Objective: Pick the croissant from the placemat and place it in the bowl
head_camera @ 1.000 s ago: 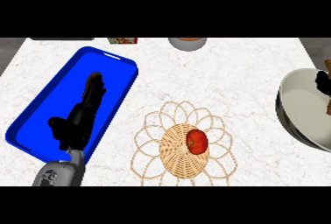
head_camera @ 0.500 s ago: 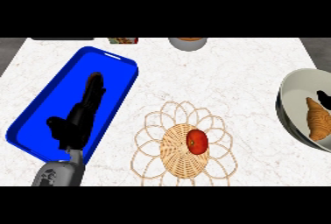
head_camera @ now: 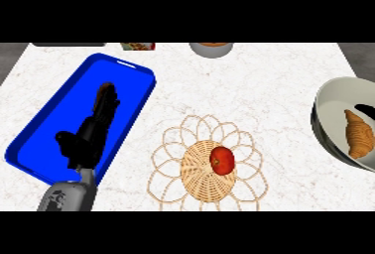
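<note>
- Nearest, at the lower left, the grey forearm comes in from the bottom edge and the left hand [head_camera: 86, 136] lies over the blue tray [head_camera: 33, 141], fingers stretched straight up its length, grasping nothing (a resting pose, by the look of it).
- Just right of that, on the white marbled counter [head_camera: 242, 84], sits a woven wicker placemat [head_camera: 172, 156] with looping edges; a red tomato-like fruit [head_camera: 222, 160] sits at its centre, and no croissant is on it.
- At the right edge, the croissant [head_camera: 357, 133] lies inside the pale bowl [head_camera: 326, 106], lengthwise against the inner wall; the task looks done, judged from how it lies.
- The right hand shows only as a dark sliver above the croissant, so I cannot tell whether it is released or clenched.
- Risk from here: the bowl is cut off by the frame, so how near it stands to the counter's edge cannot be judged; a barely seen arm pulling away close to the rim could nudge it or tip the croissant out.
- A smaller risk: the left hand, if it swings right, could sweep across the placemat and roll the fruit.
- Farthest, along the counter's back edge, stand a small patterned box [head_camera: 138, 46] and a grey cup-like vessel [head_camera: 212, 49], both partly cut off; beyond the corners, dark grey floor.
</note>
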`<state>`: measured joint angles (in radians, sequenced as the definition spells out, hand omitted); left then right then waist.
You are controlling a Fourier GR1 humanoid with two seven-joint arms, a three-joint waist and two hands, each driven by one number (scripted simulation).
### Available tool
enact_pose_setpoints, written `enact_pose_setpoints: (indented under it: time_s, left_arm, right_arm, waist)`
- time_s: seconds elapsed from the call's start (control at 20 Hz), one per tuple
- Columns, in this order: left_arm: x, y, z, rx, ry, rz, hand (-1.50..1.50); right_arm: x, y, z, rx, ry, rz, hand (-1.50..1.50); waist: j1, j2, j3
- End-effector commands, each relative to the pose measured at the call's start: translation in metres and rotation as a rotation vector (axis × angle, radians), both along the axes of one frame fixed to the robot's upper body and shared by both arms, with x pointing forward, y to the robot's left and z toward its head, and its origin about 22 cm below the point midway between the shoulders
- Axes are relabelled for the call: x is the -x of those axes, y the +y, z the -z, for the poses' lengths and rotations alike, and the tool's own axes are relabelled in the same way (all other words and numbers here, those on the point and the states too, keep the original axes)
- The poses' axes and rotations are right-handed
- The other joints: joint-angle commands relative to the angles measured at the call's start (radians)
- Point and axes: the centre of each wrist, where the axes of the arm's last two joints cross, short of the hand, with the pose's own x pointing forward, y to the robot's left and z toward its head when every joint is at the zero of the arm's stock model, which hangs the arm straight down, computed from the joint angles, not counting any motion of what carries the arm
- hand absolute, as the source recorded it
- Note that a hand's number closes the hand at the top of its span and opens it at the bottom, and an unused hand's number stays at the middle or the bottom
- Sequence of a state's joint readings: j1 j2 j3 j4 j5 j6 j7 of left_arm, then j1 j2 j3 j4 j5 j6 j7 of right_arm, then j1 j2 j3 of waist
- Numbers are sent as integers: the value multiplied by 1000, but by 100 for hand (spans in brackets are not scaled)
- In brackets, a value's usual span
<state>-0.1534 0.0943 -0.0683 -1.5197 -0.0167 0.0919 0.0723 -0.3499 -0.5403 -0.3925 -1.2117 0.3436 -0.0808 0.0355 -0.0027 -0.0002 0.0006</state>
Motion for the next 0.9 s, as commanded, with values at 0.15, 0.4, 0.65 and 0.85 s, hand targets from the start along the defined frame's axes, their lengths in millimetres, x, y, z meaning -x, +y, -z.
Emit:
enact_pose_setpoints:
  time_s: [0.15, 0.4, 0.65, 0.85]
  left_arm:
    - [5, -12, 19, 10, -1, -5, 0]
    - [11, -7, 2, -5, 0, -18, 0]
    - [0, 1, -3, 2, 11, -16, 0]
    - [14, 0, -8, -7, -16, -8, 0]
  right_arm:
    - [12, -15, -28, -125, -160, 60, -150]
    - [54, -43, -32, -240, -188, 65, -150]
    - [86, -53, -33, -354, -209, 26, -150]
    - [117, -75, -30, -359, -208, -37, -150]
  waist:
    - [-4, 0, -1]
    - [-5, -2, -1]
    - [-8, -2, -1]
    - [-2, -2, 0]
